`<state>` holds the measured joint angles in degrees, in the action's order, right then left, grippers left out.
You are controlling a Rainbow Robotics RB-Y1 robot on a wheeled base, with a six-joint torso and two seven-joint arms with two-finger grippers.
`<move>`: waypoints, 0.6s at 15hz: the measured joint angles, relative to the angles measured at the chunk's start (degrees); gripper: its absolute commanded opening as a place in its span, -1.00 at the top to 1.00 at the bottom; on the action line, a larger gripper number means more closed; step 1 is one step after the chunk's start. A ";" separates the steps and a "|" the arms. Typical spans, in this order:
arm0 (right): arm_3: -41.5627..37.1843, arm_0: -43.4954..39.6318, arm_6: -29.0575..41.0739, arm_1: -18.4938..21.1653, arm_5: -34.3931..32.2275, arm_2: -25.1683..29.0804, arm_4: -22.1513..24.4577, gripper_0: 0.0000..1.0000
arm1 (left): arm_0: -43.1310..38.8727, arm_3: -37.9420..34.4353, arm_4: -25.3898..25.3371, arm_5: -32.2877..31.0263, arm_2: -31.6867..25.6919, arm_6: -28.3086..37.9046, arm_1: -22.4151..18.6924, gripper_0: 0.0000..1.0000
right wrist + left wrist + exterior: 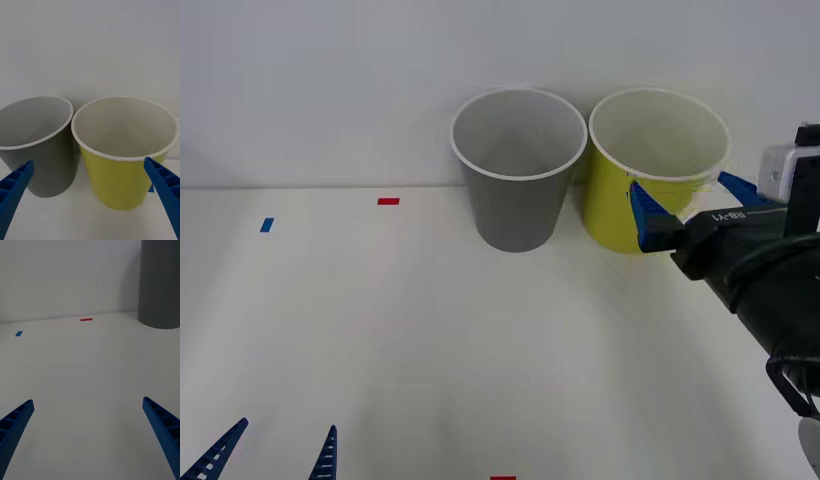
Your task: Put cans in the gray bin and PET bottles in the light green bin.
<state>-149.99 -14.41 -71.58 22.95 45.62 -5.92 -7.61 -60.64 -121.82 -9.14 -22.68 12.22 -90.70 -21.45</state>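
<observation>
The gray bin (515, 200) stands upright at the back middle of the white table, and the light green bin (610, 215) stands right beside it on the right. My right gripper (680, 190) hangs open just in front of the light green bin's rim, nothing between its fingers. In the right wrist view the right gripper (89, 162) faces the light green bin (116, 183), with the gray bin (45, 168) beside it; what I see of both insides is bare. My left gripper (287, 428) rests open at the front left. The cans and PET bottles are out of view.
A red tape mark (388, 201) and a blue tape mark (266, 225) lie on the table at the back left, and another red mark (502, 478) sits at the front edge. A white wall rises right behind the bins.
</observation>
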 measured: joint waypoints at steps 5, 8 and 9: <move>0.50 -7.90 -1.13 0.08 -13.37 -0.39 1.99 -1.00 | 0.00 0.00 0.00 0.00 0.00 0.00 0.00 -1.00; 8.36 -11.85 -1.49 -0.28 -31.43 -1.72 8.52 -1.00 | 0.00 0.00 0.00 0.00 0.00 0.00 0.00 -1.00; 11.43 -13.95 -1.46 -0.72 -36.52 -2.05 11.18 -1.00 | 0.00 0.00 0.00 0.00 0.00 0.00 0.00 -1.00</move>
<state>-138.56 -28.36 -73.04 22.23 9.10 -7.97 3.57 -60.64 -121.82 -9.14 -22.68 12.22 -90.70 -21.44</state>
